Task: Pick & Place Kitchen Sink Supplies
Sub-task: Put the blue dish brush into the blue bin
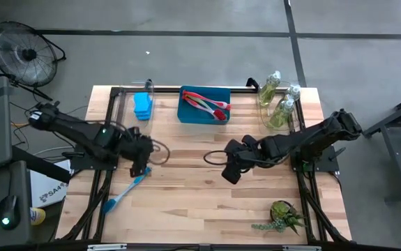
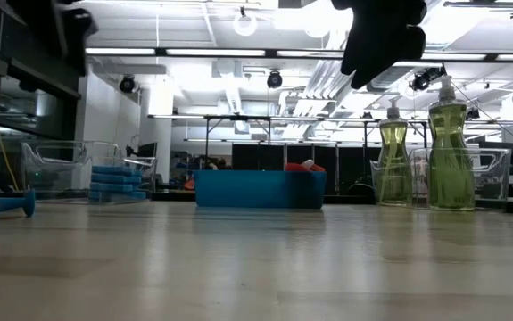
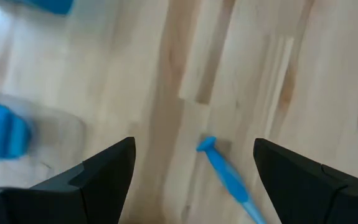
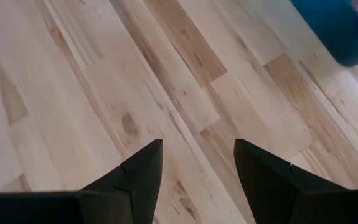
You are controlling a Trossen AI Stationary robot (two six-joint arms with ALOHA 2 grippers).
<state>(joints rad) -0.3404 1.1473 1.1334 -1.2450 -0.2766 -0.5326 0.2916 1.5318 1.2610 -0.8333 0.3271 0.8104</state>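
Observation:
A blue dish brush point(image 1: 127, 188) lies flat on the wooden table at the left, slanting toward the near edge. My left gripper point(image 1: 142, 162) hangs open above its far end; in the left wrist view that end point(image 3: 207, 145) shows between the two fingers point(image 3: 194, 143), well below them. My right gripper point(image 1: 231, 169) hovers open over bare wood at the middle point(image 4: 198, 143). Blue sponges point(image 1: 142, 105) sit stacked in a clear bin at the far left. Red brushes point(image 1: 210, 104) lie in the blue tray point(image 1: 186, 115). Bottles of yellow-green liquid point(image 1: 278, 104) stand in a clear bin at the far right.
A small spiky green plant point(image 1: 282, 216) sits near the front right corner. Black frame bars point(image 1: 109, 125) run along the table's left, right and far edges. Bare wood lies between the two grippers and toward the near edge.

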